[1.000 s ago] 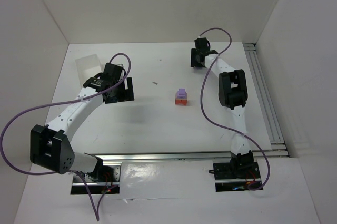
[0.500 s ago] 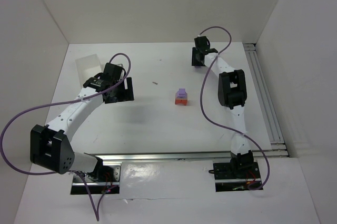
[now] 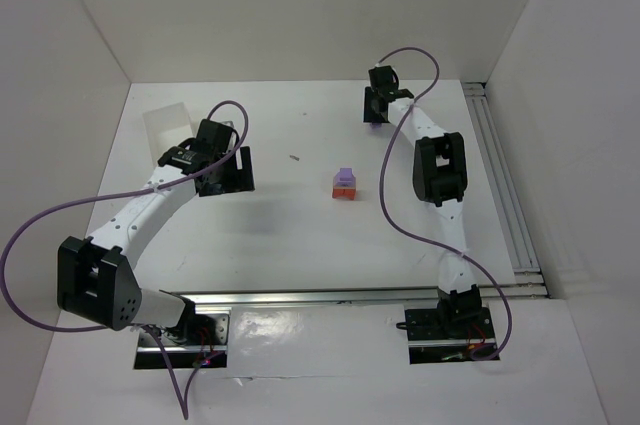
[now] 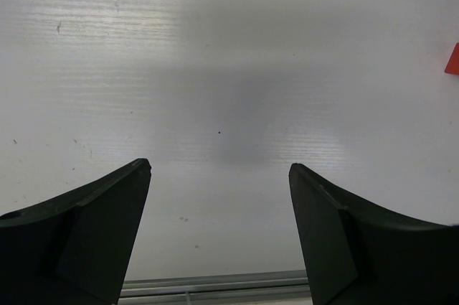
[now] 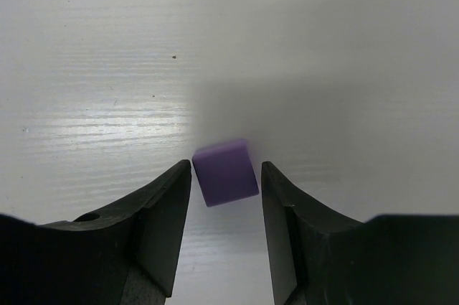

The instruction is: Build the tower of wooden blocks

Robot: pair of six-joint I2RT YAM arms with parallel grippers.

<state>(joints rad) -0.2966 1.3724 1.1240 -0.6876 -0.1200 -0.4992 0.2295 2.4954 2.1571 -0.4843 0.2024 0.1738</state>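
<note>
I see the white tabletop [image 3: 300,235]. My left pincer [image 4: 219,169] hangs wide apart over it. My right pincer [image 5: 226,165] sits around a lilac cube [image 5: 225,172]; I cannot tell if it squeezes. The wood block tower [image 3: 343,185] stands mid-tabletop.

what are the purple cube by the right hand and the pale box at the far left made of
Purple cube: likely painted wood, matte and opaque, with crisp edges and even colour; no grain shows.
Pale box: probably thin plastic, translucent, since the table tone shows through its walls.
</note>
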